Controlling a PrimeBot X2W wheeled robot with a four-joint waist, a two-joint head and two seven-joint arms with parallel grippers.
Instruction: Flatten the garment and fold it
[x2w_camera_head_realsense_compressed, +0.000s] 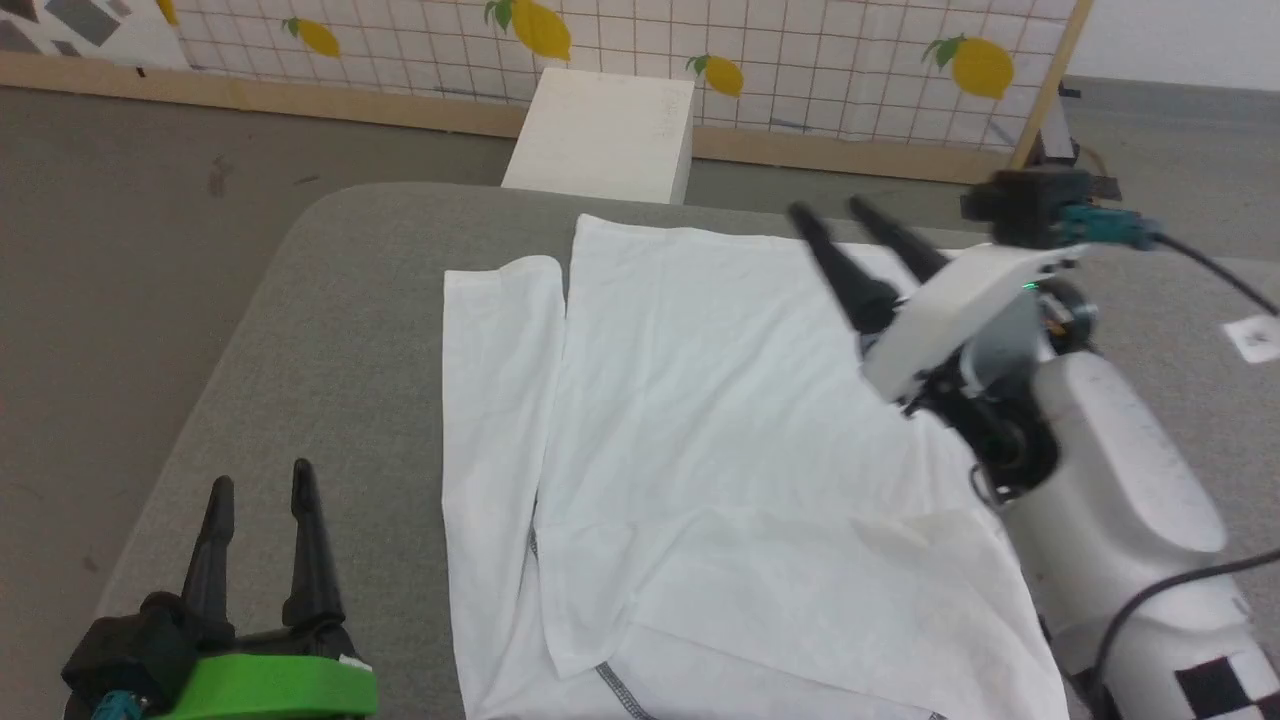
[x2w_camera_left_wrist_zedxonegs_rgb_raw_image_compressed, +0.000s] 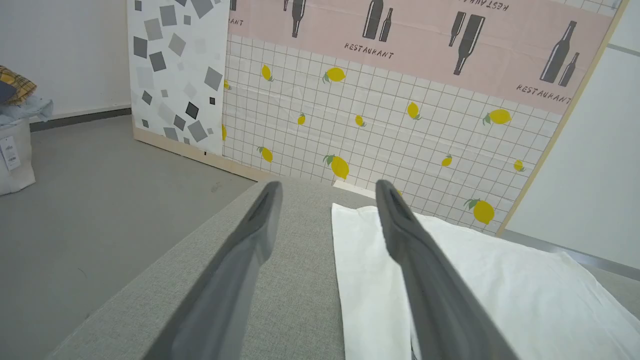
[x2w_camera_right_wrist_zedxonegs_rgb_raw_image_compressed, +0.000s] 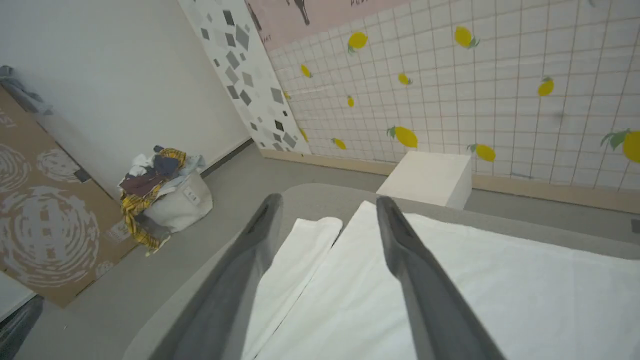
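The garment (x2w_camera_head_realsense_compressed: 700, 400) lies spread on the grey worktop (x2w_camera_head_realsense_compressed: 330, 350), with one wide layer folded over the middle, so that a narrow strip of it shows on the robot's left side. Another flap lies across the near part, where a short piece of dark zigzag stitching is visible at the hem. The right tool (x2w_camera_head_realsense_compressed: 828, 208) is above the far right part of the garment; its two fingers stand apart and nothing is between them. The left tool (x2w_camera_head_realsense_compressed: 262, 478) is at the near left of the worktop, beside the garment and not touching it (its fingers are also wide apart and empty). Behind the worktop stands a white box (x2w_camera_head_realsense_compressed: 605, 135), in front of a wall panel with lemons (x2w_camera_head_realsense_compressed: 800, 60).
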